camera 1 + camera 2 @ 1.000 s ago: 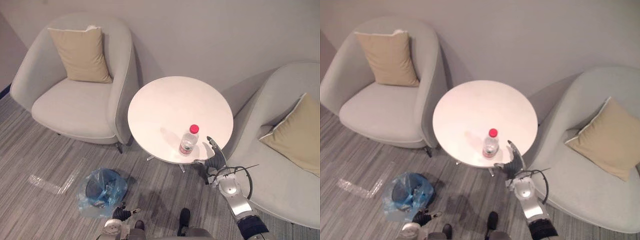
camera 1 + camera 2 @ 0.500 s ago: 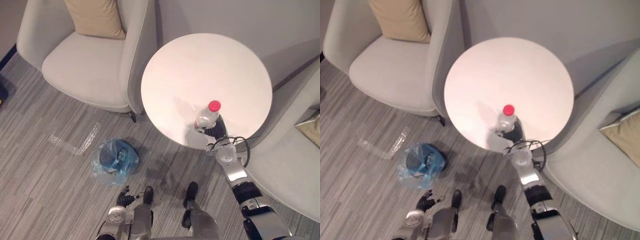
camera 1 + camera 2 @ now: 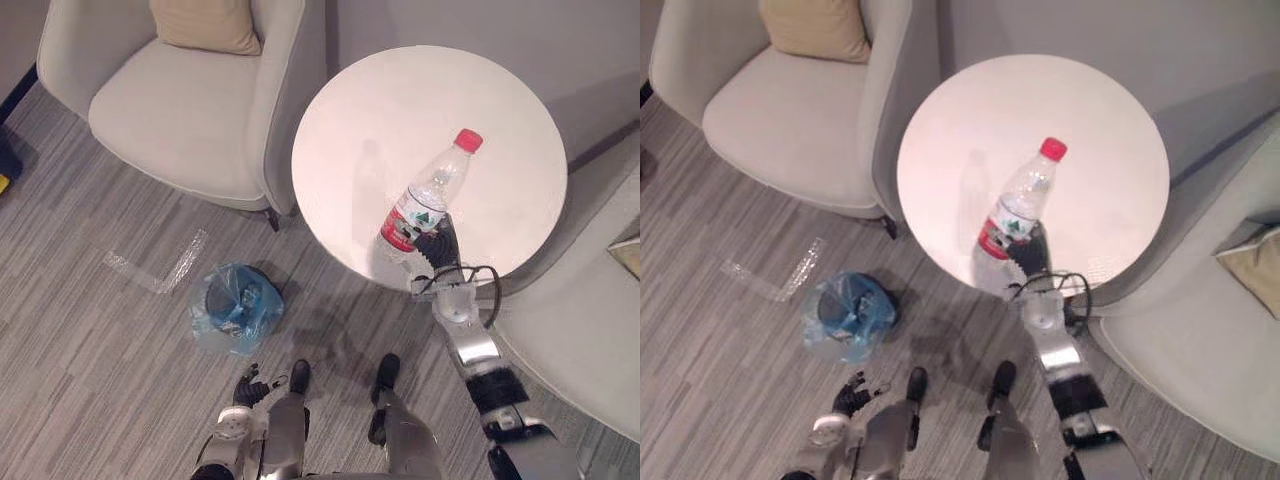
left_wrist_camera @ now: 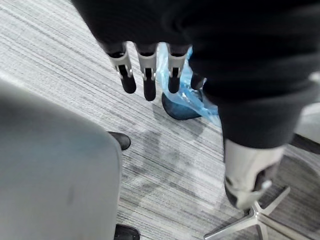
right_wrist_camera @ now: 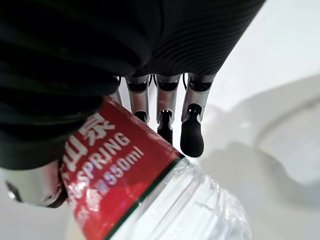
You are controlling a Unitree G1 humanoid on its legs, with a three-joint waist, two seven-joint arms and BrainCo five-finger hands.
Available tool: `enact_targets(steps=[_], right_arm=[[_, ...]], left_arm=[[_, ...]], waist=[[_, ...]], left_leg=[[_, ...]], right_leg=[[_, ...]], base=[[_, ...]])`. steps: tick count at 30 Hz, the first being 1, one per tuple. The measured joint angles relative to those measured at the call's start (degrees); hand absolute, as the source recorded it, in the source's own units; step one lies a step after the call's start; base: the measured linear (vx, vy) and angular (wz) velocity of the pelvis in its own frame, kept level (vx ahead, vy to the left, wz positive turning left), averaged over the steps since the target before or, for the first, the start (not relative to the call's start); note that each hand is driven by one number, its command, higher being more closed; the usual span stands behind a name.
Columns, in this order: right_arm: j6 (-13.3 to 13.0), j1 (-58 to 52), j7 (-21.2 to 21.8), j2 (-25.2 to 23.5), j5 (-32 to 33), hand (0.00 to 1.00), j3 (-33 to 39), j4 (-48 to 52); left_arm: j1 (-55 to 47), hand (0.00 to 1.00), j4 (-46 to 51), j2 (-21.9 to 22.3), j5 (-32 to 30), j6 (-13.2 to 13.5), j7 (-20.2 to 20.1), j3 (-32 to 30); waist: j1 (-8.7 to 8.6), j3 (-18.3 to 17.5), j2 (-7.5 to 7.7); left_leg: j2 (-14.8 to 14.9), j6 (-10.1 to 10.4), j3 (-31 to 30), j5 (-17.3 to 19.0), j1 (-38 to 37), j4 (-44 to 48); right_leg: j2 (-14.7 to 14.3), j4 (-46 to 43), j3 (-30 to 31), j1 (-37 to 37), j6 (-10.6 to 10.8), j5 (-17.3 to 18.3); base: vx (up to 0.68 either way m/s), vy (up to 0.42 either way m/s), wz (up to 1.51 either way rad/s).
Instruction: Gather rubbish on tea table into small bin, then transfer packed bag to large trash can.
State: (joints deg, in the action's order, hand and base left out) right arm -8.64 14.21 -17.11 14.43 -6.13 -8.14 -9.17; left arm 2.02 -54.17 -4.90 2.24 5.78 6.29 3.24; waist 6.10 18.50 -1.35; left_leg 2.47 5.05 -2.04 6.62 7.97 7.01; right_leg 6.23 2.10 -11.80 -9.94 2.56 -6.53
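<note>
Water bottle (image 3: pixel 425 200) clasped in right hand (image 3: pixel 437 250), cap toward 1 o'clock; blue-bagged small bin (image 3: pixel 237 308) lies about 8 o'clock, nearer the slack-fingered left hand (image 4: pixel 145 75).

A round white desk (image 3: pixel 400 110) stands on a grey striped carpet floor (image 3: pixel 80 350), between the left armchair (image 3: pixel 180 110) and the right armchair (image 3: pixel 590 345), both pale grey. On the floor near the desk sits a small bin (image 3: pixel 213 300) lined with a blue bag (image 3: pixel 222 337); a clear plastic strip (image 3: pixel 158 272) lies beside it.

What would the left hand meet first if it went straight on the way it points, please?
Most likely the blue-bagged small bin, just ahead of the left hand; depth is unclear.
</note>
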Motion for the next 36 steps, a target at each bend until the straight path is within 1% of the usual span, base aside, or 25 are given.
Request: enact_targets(steps=[2,5,7,8,10,12,13,14,16,17,18,21,23,24,25,26,27,28,29,30,31,32,33,35,36], right_arm=[[-0.1,-4.4,0.9,-0.9,-0.7,1.0,0.0,3.4],[-0.3,-10.7,2.8,-1.2,-1.1,1.0,0.0,6.9],[-0.4,-13.6,3.7,-1.6,-2.9,1.0,-0.1,8.4],[-0.7,-15.0,4.3,-2.3,-3.0,1.0,-0.1,8.7],[-1.0,-16.5,5.0,-3.3,-3.2,1.0,-0.2,8.8],[-1.1,-19.6,5.7,-3.7,-5.4,1.0,-1.3,9.1],[-1.1,-20.5,5.8,-3.8,-5.8,1.0,-1.4,9.6],[-1.1,-22.0,5.8,-4.3,-7.7,1.0,-1.4,10.9],[-1.1,-24.2,5.8,-5.6,-9.3,1.0,-1.0,13.1],[-1.1,-25.4,5.7,-5.9,-10.0,1.0,-1.0,14.7],[-1.1,-25.9,5.6,-5.8,-10.3,1.0,-1.0,15.7],[-1.1,-25.1,5.1,-5.7,-11.9,1.0,-0.2,16.4],[-1.0,-24.4,4.8,-5.5,-11.8,1.0,0.1,16.4],[-1.0,-24.2,4.8,-5.4,-11.8,1.0,0.1,16.4],[-1.0,-23.6,4.8,-5.3,-11.8,1.0,0.0,16.4],[-1.0,-23.4,4.8,-5.3,-11.8,1.0,0.0,16.4],[-1.0,-22.7,4.7,-5.3,-11.7,1.0,0.0,16.2],[-1.0,-22.2,4.7,-5.4,-11.7,1.0,-0.1,15.7],[-1.0,-21.9,4.7,-5.4,-11.7,1.0,-0.1,15.3],[-0.9,-21.4,4.5,-5.5,-11.7,1.0,-0.1,15.2],[-1.0,-21.3,4.4,-5.3,-11.7,1.0,-0.1,15.2],[-1.0,-20.8,3.7,-4.9,-11.6,1.0,0.3,14.8],[-1.0,-20.7,3.0,-5.0,-11.5,1.0,0.9,14.2],[-1.0,-20.6,2.4,-5.0,-11.4,1.0,1.5,13.2],[-0.8,-20.5,2.4,-4.9,-11.4,1.0,1.9,12.6]], left_arm=[[-0.4,0.0,-0.7,-0.3,-1.1,-0.1,-0.1,0.0],[-0.9,0.0,-2.3,-1.1,-2.2,-0.3,-0.4,0.1],[-1.6,0.0,-3.1,-1.2,-2.3,-0.5,-0.4,0.1],[-1.8,0.0,-3.6,-1.3,-2.4,-0.5,-0.4,0.1],[-2.0,0.0,-3.9,-1.2,-2.7,-0.7,-0.4,0.2],[-2.5,0.0,-4.0,-1.2,-2.9,-1.2,-0.4,1.4],[-2.5,0.0,-4.0,-1.1,-3.0,-1.2,-0.4,1.9],[-2.5,0.0,-4.1,-1.1,-3.2,-1.1,-0.4,3.0],[-2.5,0.0,-4.7,-1.2,-3.3,-1.1,-0.4,4.4],[-2.5,0.0,-5.2,-1.5,-3.5,-1.2,-0.5,4.9],[-2.6,0.0,-5.3,-1.6,-3.6,-1.1,-0.5,5.1],[-2.5,0.0,-5.5,-1.2,-3.8,-1.1,-0.4,5.2],[-2.5,0.0,-5.6,-1.0,-3.8,-1.1,-0.4,5.2],[-2.5,0.0,-5.6,-1.0,-3.8,-1.1,-0.4,5.2],[-2.5,0.0,-5.6,-0.9,-3.8,-1.1,-0.5,5.2],[-2.5,0.0,-5.5,-0.9,-3.8,-1.0,-0.5,5.2],[-2.5,0.0,-5.0,-0.9,-3.9,-1.1,-0.5,5.2],[-2.4,0.0,-4.9,-0.5,-4.5,-1.1,-0.8,5.3],[-2.4,0.0,-4.9,-0.5,-4.7,-1.1,-0.9,5.5],[-2.4,0.0,-4.8,-0.7,-5.4,-1.1,-1.1,5.7],[-2.2,0.0,-4.8,-0.6,-5.7,-1.0,-1.1,5.7],[-1.7,0.0,-5.1,0.0,-6.6,-1.4,-1.3,6.1],[-1.7,0.0,-5.0,0.1,-7.3,-1.3,-1.5,7.4],[-1.7,0.0,-4.9,0.2,-8.3,-1.1,-1.5,7.6],[-2.1,0.0,-5.0,0.4,-8.8,-1.1,-1.3,7.4]], waist=[[-0.72,-1.3,0.71],[-2.32,-3.8,2.21],[-2.71,-5.9,2.8],[-2.77,-6.7,2.82],[-2.97,-7.0,2.67],[-3.13,-8.8,2.49],[-3.37,-8.9,2.35],[-4.06,-9.1,2.13],[-4.89,-9.3,2.09],[-5.78,-9.6,2.37],[-5.79,-9.9,2.47],[-5.5,-10.6,1.76],[-5.34,-10.9,1.14],[-5.37,-10.9,1.05],[-5.25,-10.7,0.7],[-5.2,-10.7,0.57],[-5.13,-10.5,0.27],[-5.33,-10.5,0.23],[-5.48,-10.5,0.22],[-5.79,-10.6,0.42],[-5.73,-10.5,0.28],[-5.93,-10.9,-0.62],[-6.14,-10.9,-0.61],[-6.47,-11.0,-0.47],[-6.43,-11.4,-1.84]], left_leg=[[0.1,0.0,0.7,0.5,-0.9,-0.1],[0.1,0.0,1.7,0.6,-2.7,-0.7],[0.2,-0.1,2.8,0.8,-3.4,-0.9],[0.2,-0.2,3.5,1.1,-4.2,-0.9],[0.2,-0.3,4.1,1.5,-5.5,-0.8],[0.1,-0.4,4.3,1.8,-6.0,-0.8],[0.0,-0.4,3.9,1.8,-6.1,-0.7],[-0.2,-0.5,2.8,1.7,-6.1,-0.6],[-0.6,-0.7,0.5,1.7,-6.0,-0.7],[-1.3,-1.0,-1.8,1.5,-5.8,-0.7],[-1.5,-1.0,-2.7,1.2,-5.4,-0.3],[-1.6,-0.3,-5.2,0.0,-3.3,0.1],[-1.6,0.2,-7.1,-1.3,-1.7,0.2],[-1.7,0.2,-7.9,-1.6,-1.2,0.2],[-1.7,0.8,-9.8,-2.8,0.1,0.1],[-1.7,0.9,-10.1,-3.4,0.2,0.0],[-1.6,1.0,-8.8,-5.0,1.7,0.2],[-1.9,-0.1,-5.2,-7.1,2.3,0.3],[-1.8,-1.0,-3.0,-8.6,3.0,0.0],[-1.6,-2.5,1.3,-9.7,2.6,-2.2],[-1.1,-3.0,4.3,-9.0,2.8,-1.5],[0.6,-4.9,12.7,-5.1,4.4,3.7],[1.3,-5.9,17.7,-2.9,4.6,6.4],[2.4,-5.6,22.4,-1.2,4.0,7.8],[2.6,-3.7,21.9,0.3,2.9,5.2]], right_leg=[[-0.2,0.4,0.8,0.7,0.4,0.3],[-0.3,1.5,1.8,2.2,0.6,0.1],[-0.4,1.6,2.9,2.2,0.6,0.0],[-0.5,1.6,3.7,2.6,0.7,-0.1],[-0.5,1.6,4.3,3.8,0.8,-0.1],[-0.3,0.9,4.4,4.1,1.3,0.4],[-0.2,0.2,4.4,4.0,1.4,0.6],[0.0,-1.8,4.6,3.7,1.8,1.9],[0.0,-6.7,9.9,2.7,3.4,5.8],[0.1,-9.3,13.7,2.5,3.8,8.6],[0.2,-11.0,14.2,1.9,3.6,9.8],[0.6,-11.5,11.9,1.2,3.5,10.1],[0.6,-10.1,10.2,1.5,2.6,9.5],[0.6,-9.6,9.7,1.7,2.5,9.3],[0.6,-8.5,7.5,2.1,2.0,8.8],[0.6,-8.2,6.8,2.2,1.8,8.6],[0.7,-7.8,5.5,2.6,1.5,8.6],[0.8,-7.6,4.9,3.1,0.9,8.9],[0.9,-7.7,4.4,3.3,0.1,9.3],[2.2,-7.5,1.9,3.5,-0.9,9.6],[2.4,-7.6,0.1,3.5,-0.9,9.5],[2.9,-8.2,-3.4,3.0,-0.5,9.3],[3.9,-8.2,-5.7,3.1,-0.7,9.4],[5.4,-8.5,-8.3,3.2,0.0,9.4],[4.7,-8.7,-8.6,3.3,1.4,8.7]], base=[[0.0,0.001,-0.25],[0.01,-0.001,-0.15],[0.0,0.011,-0.27],[0.01,0.02,-0.33],[-0.01,0.021,-0.24],[-0.04,0.023,-0.08],[-0.04,0.021,0.23],[-0.03,0.019,0.4],[0.0,0.059,0.62],[0.03,0.061,0.76],[0.02,-0.003,0.78],[-0.03,-0.067,0.48],[-0.03,-0.038,0.51],[-0.05,-0.047,0.69],[-0.05,-0.05,0.67],[-0.07,-0.057,0.86],[-0.07,-0.043,0.85],[-0.08,-0.045,0.97],[-0.11,-0.056,1.13],[-0.11,-0.006,0.89],[-0.16,0.026,1.14],[-0.16,0.089,1.11],[-0.15,0.08,1.17],[-0.06,0.105,0.93],[-0.01,0.131,0.67]])
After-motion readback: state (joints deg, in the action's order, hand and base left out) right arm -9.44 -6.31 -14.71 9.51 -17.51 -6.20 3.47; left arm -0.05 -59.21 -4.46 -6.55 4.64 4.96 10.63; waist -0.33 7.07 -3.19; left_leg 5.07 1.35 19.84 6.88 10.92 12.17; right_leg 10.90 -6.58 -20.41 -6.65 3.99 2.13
